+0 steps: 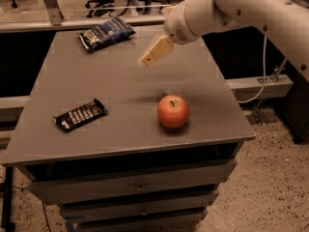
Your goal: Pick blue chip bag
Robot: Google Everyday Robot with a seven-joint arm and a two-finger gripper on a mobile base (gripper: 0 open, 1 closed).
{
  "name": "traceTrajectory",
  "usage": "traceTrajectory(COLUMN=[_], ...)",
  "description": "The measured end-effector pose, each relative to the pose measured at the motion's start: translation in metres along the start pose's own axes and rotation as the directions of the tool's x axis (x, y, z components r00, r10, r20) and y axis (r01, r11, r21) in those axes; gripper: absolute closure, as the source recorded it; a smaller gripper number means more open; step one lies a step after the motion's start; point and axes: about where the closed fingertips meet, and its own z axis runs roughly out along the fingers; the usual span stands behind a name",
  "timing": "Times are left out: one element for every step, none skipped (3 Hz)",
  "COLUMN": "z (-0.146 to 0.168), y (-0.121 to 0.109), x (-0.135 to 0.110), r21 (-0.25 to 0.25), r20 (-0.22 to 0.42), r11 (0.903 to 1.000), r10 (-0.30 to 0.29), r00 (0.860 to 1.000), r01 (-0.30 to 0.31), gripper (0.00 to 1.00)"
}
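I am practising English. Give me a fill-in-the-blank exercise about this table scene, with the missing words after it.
1. The chip bag at the far edge of the table is ____ in colour.
2. The red fruit near the front edge is an ____.
3. The gripper hovers above the table and touches ____ of the three things.
4. In the picture, the black candy bar lies to the ____ of the fruit.

Missing words: blue; apple; none; left.
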Motion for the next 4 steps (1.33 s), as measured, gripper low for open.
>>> traceTrajectory(z=[0.067, 0.126, 0.166, 0.189], y=[-0.023, -0.040, -0.054, -0.070], x=[-0.005, -0.011, -0.016, -0.009], r21=[-0.008, -0.059, -0.070, -0.051], r20=[0.125, 0.198, 0.197, 0.154], r11=[0.9944, 0.9824, 0.9796, 0.9835], r10=[0.105, 0.186, 0.199, 0.179], r00=[0.987, 0.962, 0.960, 0.972], r01=[-0.105, -0.177, -0.188, -0.173], gripper=[0.00, 0.00, 0.00, 0.00])
